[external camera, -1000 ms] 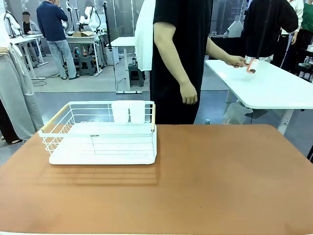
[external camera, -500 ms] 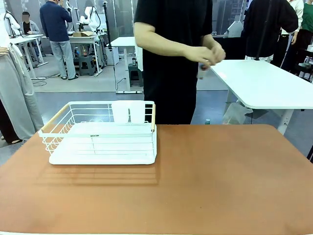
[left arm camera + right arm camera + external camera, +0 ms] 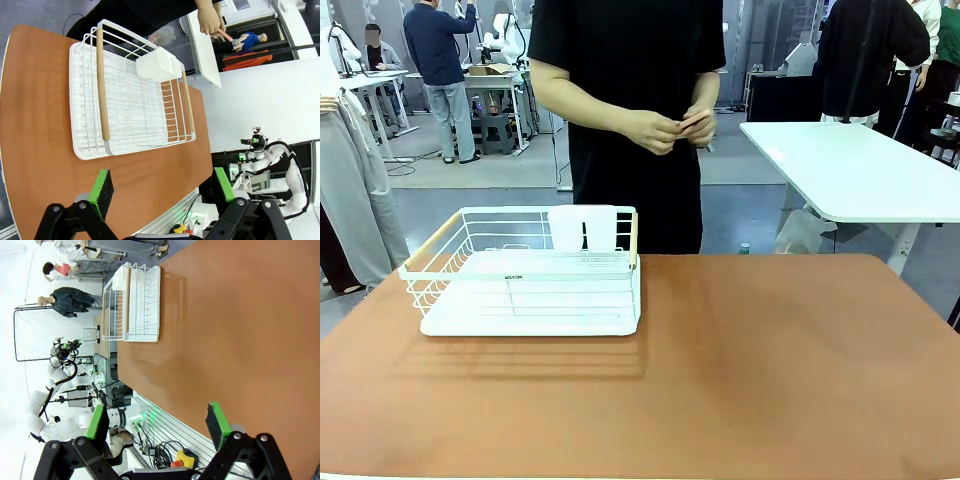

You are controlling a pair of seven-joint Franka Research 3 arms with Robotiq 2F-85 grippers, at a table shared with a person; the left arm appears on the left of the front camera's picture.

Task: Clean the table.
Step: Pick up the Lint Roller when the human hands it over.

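You have the large rectangular table with the matte reddish-brown top point(image 3: 770, 370) spanning the near scene from left to right; on its far left part stands a white wire dish rack with pale wooden handles point(image 3: 525, 285), set on a white tray, with a white rectangular plastic caddy point(image 3: 583, 228) at its far rim; your left gripper point(image 3: 161, 174) hovers above the table near the rack, its green-padded jaws spread wide with nothing between them; your right gripper point(image 3: 156, 410) hangs over bare tabletop, jaws likewise wide apart and holding nothing; at the far side a person in a black short-sleeved top point(image 3: 630, 60) stands just behind the table's far edge, hands point(image 3: 655, 130) together in front of the body, pinching a small reddish thing too small for you to tell; far right, apart from your table, stands a smaller white-topped table point(image 3: 860, 170)
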